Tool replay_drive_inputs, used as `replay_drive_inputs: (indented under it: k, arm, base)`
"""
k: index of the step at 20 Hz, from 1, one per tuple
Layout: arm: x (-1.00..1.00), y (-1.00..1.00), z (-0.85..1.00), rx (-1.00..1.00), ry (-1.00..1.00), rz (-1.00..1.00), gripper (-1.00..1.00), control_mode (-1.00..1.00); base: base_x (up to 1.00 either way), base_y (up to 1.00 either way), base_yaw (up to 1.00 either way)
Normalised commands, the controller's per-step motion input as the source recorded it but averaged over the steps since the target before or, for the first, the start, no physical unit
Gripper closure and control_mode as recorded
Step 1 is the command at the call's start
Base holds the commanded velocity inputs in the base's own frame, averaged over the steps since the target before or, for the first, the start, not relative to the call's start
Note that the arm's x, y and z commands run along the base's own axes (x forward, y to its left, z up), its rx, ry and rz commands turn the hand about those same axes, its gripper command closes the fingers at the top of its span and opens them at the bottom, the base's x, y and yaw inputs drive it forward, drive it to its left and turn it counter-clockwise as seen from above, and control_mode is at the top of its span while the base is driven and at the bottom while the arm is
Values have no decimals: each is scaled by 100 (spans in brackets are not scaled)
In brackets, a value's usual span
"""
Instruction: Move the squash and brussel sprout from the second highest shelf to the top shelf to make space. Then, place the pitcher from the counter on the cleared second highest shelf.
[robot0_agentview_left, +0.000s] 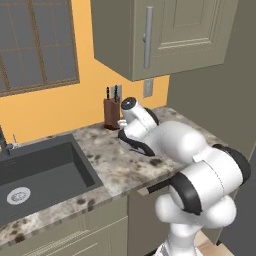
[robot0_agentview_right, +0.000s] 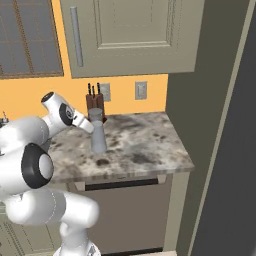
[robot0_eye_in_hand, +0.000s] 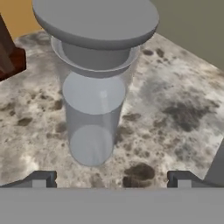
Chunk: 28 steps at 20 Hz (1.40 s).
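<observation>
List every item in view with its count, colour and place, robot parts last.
pitcher: one, pale grey with darker grey lid, upright on the counter in front of the knife block.
knife block: one, brown with dark handles, against the orange wall.
counter: one, speckled grey-brown stone, over grey-green cabinets.
sink: one, dark grey, set into the counter's left part.
wall cabinet: one, grey-green, above the counter.
window: one, brown-framed, above the sink.
wall outlet: two, pale grey, right of the knife block.
gripper: one, dark fingertips, open, just short of the pitcher.
</observation>
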Motion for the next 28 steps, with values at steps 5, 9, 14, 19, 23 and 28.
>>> replay_drive_inputs:
  k: [5,9,14,19,23,28]
  arm:
    - [27,-10,-12,0,0,0,-100,-100]
    - [23,-13,-20,0,0,0,-100,-100]
    - [25,-8,-21,0,0,0,-100,-100]
    - [25,-1,-19,0,0,0,-100,-100]
    - [19,0,-24,0,0,0,-100,-100]
    - [1,0,-47,0,0,0,-100,-100]
  base:
    - [0,0,0]
    - [0,0,0]
    - [0,0,0]
    - [0,0,0]
    - [0,0,0]
    - [0,0,0]
